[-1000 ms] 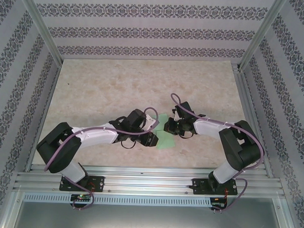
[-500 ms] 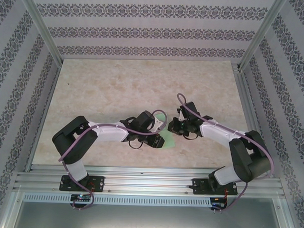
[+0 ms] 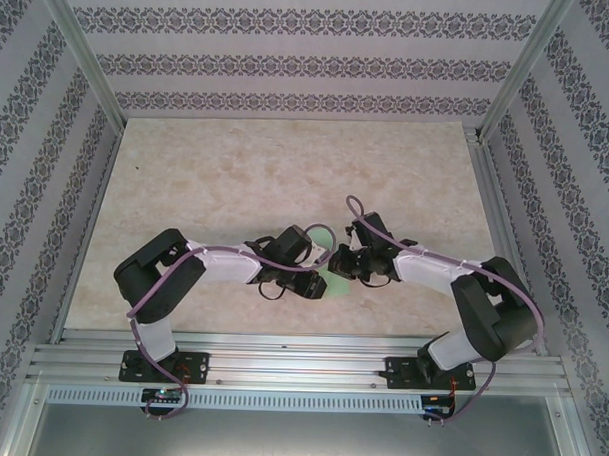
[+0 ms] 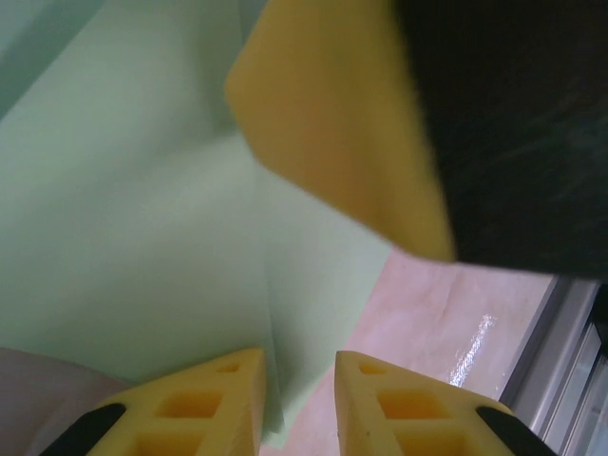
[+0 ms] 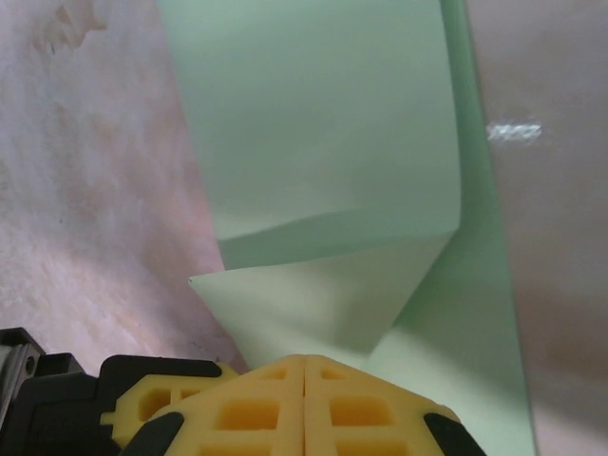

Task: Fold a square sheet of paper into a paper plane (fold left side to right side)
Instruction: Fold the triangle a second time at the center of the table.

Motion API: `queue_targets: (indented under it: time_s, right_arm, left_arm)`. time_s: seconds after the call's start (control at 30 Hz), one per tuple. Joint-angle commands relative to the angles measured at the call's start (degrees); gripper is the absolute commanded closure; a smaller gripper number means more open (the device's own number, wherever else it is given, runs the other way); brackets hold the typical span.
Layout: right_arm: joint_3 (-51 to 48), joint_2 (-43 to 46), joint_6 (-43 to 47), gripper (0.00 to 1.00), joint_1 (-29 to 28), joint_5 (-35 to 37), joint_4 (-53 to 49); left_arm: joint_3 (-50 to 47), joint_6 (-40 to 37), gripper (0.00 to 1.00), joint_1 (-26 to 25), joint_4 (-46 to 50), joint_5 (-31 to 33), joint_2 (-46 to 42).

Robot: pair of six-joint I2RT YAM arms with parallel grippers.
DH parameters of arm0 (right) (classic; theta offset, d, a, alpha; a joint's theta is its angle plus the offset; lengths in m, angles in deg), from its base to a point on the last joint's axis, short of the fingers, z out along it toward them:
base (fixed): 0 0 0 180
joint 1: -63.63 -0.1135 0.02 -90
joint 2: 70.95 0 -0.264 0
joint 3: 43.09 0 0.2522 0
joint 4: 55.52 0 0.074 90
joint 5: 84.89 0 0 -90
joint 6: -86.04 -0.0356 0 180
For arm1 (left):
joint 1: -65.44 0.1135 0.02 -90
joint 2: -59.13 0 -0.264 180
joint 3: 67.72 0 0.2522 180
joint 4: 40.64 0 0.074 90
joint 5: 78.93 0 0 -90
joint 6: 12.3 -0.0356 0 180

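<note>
The square sheet of paper is light green, partly folded and flat on the table between both arms. In the left wrist view the paper has a crease running down between the fingers of my left gripper, which stands open over its lower corner. My right gripper is shut on a folded flap of the sheet. Its yellow finger hangs over the paper in the left wrist view. From above, the left gripper and right gripper nearly touch. A dart-shaped paper plane is out of view.
The beige marbled tabletop stretches away behind the arms. A metal rail runs along the near edge, also seen at the right of the left wrist view as a rail. Patterned walls and upright metal posts enclose the table.
The left arm has swung right and closed in on the paper. The right gripper has shifted slightly nearer. Less green paper shows between the two grippers from above.
</note>
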Motion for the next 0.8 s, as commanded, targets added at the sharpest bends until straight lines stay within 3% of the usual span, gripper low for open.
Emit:
queue_targets:
  time_s: [0.0,0.3,0.77]
  right_arm:
    - [0.7,-3.3,-2.5,0.94,-1.1,-0.3,4.6]
    - [3.5,-8.3,1.6,0.94,-0.6,4.9,1.2]
    - [9.5,-9.2,10.9,0.93,7.9,8.2,-5.0]
  left_arm:
    - [0.2,-2.4,0.73,-0.5,1.8,0.7,0.7]
    - [0.0,-4.8,0.74,-1.2,5.7,3.3,1.9]
    - [-3.3,-5.2,0.74,-2.3,6.5,4.2,1.6]
